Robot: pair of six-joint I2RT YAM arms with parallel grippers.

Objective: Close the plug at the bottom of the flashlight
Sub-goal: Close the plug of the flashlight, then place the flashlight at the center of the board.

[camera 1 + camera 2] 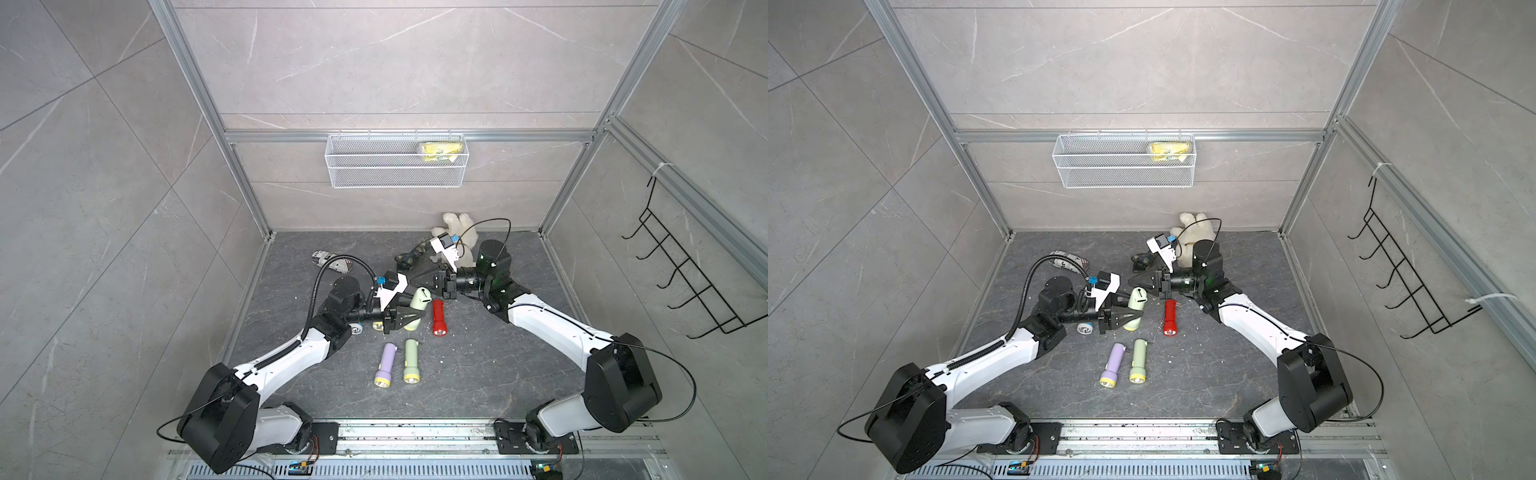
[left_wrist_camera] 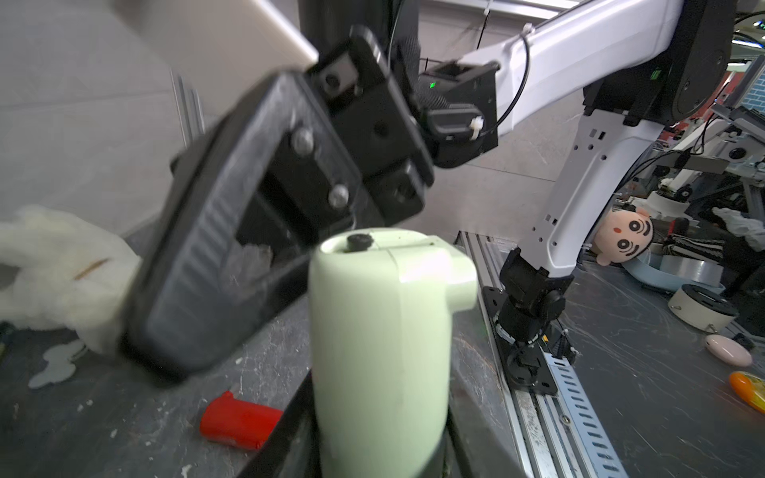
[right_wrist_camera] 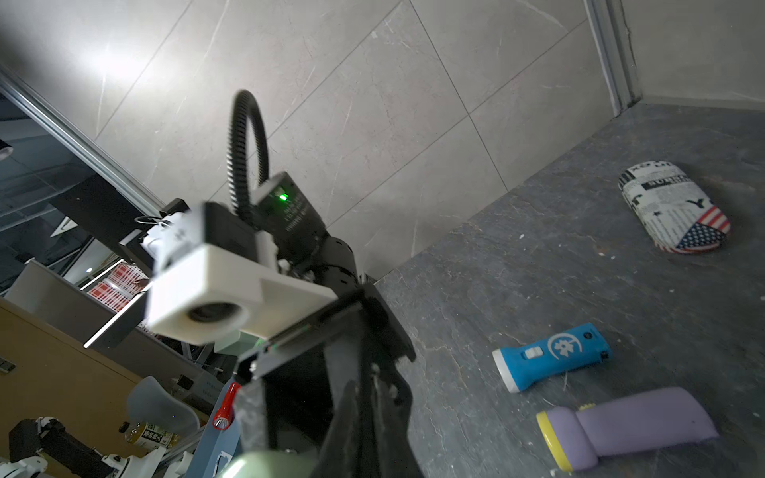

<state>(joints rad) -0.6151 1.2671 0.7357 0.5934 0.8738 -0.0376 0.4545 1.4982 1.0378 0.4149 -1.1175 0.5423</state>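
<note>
Black left gripper [image 1: 415, 318]: we find it clamped round the body of the pale-green flashlight [image 1: 420, 300].
Held flashlight: above the dark floor [image 1: 478, 365], between both grippers, tail end upward.
Black plug [image 2: 359, 241]: on that tail end.
Black right gripper [image 1: 413, 279]: jaws narrow, nearly together; tips just beside the tail; contact we cannot tell.

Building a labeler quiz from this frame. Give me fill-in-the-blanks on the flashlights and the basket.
1. The held flashlight, clamped in the left gripper, is pale ____.
2. The green flashlight on the table lies side by side with a ____ one.
3. The packet in the wire basket is ____.
4. In the right wrist view, the white-emblem flashlight is ____.
Missing words: green; purple; yellow; blue.
</note>
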